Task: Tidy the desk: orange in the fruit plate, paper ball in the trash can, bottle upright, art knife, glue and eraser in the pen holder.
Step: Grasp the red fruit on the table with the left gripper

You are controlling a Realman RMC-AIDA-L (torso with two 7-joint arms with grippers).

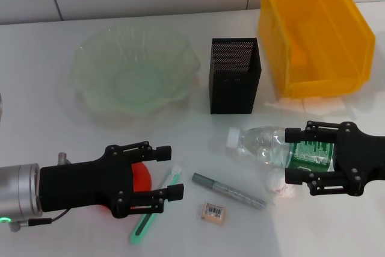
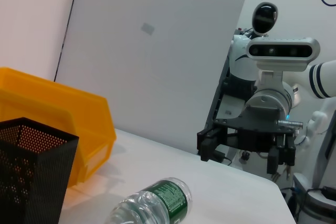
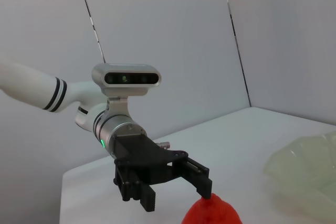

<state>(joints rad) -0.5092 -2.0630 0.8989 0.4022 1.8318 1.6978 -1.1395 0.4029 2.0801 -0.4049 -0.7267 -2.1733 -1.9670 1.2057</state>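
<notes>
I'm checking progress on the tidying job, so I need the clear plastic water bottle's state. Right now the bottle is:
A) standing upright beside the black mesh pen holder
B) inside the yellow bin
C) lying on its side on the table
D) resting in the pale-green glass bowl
C: in the head view the clear plastic water bottle with the green label lies on its side on the white table, white cap toward the left, with the right gripper open above its labelled end.

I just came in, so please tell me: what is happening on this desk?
The left end effector is open above the orange, not yet lifting it. The right end effector is open above the lying bottle. The fruit plate, pen holder and trash can look empty.
</notes>
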